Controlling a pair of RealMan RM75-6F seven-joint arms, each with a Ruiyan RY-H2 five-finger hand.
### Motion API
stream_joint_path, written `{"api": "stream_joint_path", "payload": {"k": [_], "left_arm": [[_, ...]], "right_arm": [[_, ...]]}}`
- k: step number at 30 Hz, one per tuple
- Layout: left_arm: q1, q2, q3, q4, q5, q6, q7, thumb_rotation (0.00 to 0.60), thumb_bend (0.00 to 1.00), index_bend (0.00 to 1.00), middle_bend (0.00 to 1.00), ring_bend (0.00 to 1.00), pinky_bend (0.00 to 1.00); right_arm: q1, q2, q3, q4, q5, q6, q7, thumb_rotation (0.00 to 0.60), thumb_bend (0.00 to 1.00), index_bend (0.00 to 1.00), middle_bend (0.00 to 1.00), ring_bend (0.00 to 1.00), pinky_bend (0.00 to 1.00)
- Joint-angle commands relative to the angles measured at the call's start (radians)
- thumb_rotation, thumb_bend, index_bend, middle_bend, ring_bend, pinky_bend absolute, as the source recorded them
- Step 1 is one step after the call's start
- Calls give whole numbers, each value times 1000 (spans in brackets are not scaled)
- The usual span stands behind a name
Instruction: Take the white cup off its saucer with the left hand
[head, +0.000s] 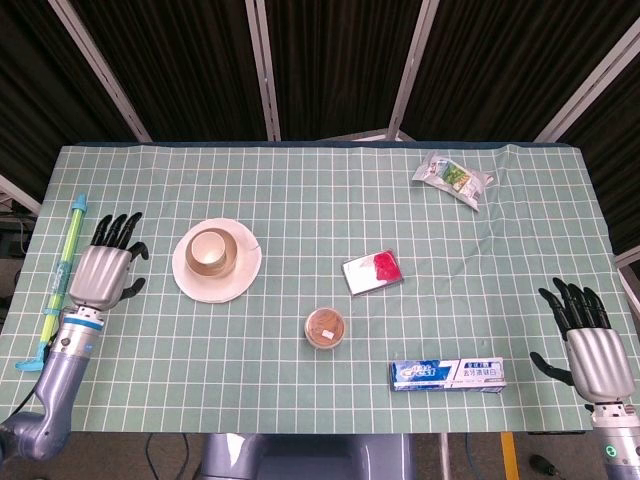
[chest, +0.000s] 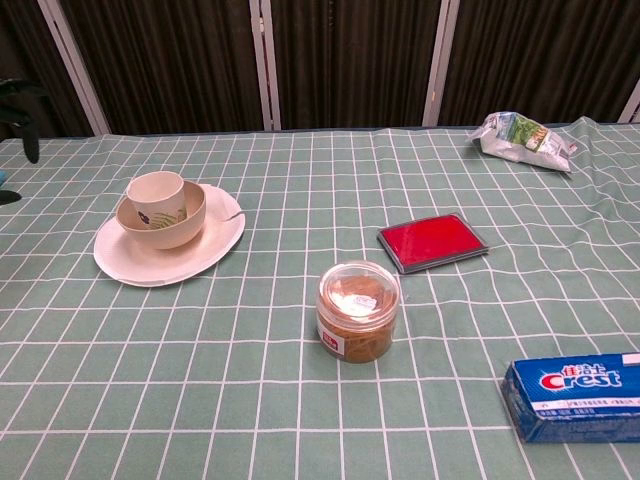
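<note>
The white cup (head: 209, 250) (chest: 156, 195) stands upright in a cream bowl (chest: 181, 222) on the white saucer (head: 236, 283) (chest: 211, 251), left of the table's middle. My left hand (head: 103, 268) hovers open to the left of the saucer, fingers spread and apart from it; in the chest view only its dark fingertips (chest: 24, 118) show at the left edge. Above the table's front right corner my right hand (head: 590, 347) is open with nothing in it.
A green and blue tube (head: 61, 272) lies along the left edge beside my left hand. A brown jar (head: 326, 328) (chest: 357, 311), a red ink pad (head: 373, 271) (chest: 432, 242), a blue toothpaste box (head: 447, 374) (chest: 575, 394) and a snack bag (head: 452, 177) (chest: 524, 139) lie further right.
</note>
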Motion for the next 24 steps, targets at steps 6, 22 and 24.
{"api": "stream_joint_path", "payload": {"k": [6,22,24], "left_arm": [[-98,-93,-22,74,-75,-98,41,600,328,464,0,0,0],[-197,-222,-23,216,-133,-140,56,600,329,467,0,0,0],[-207,-232,-21,230,-142,-147,65,600,329,472,0,0,0]], "right_arm": [[2,6,2,5,8,-8,26,600,90,97,0,0,0],[2,17,17,24,28,-8,90,600,90,98,0,0,0],[3,17,17,25,28,-9,94,600,90,98,0,0,0]]}}
